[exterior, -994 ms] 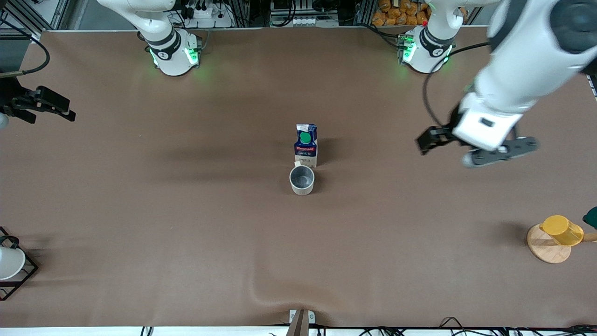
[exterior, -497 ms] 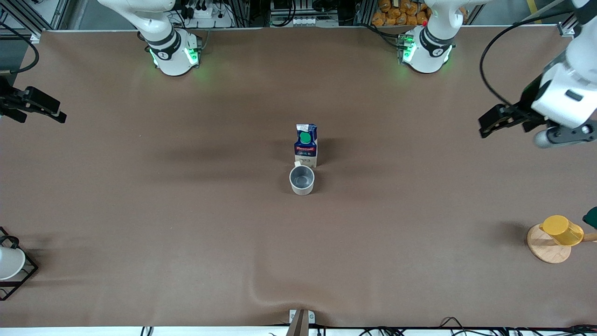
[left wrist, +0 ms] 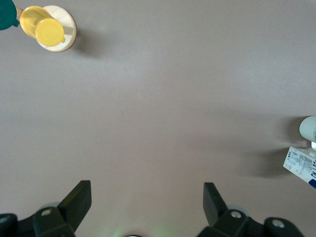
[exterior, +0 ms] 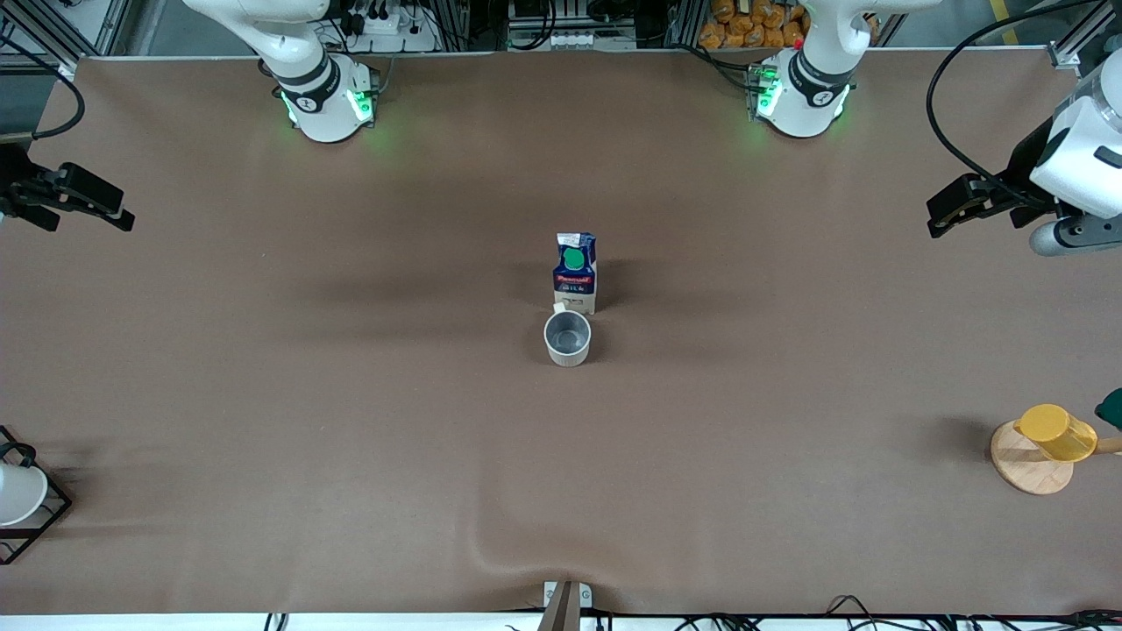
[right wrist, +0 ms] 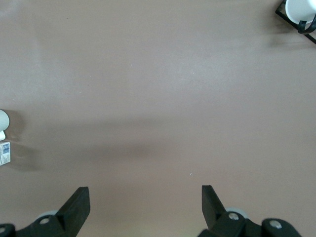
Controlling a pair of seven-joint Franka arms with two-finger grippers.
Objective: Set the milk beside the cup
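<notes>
Off-white cylindrical cup with grey inside: standing mid-desk. Dark-blue gable-top milk carton with green cap: upright, just beside cup, farther from front camera; placement judged done. Left gripper: fingers spread, empty, over brown desk at left arm's end. Right gripper: fingers spread, empty, waiting at right arm's end. Keep both clear of carton; avoid toppling.

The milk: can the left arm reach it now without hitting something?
Probably yes. The left gripper is open over bare table at its arm's end. The milk stands upright; only the cup touches or nearly touches it, on its camera side.
</notes>
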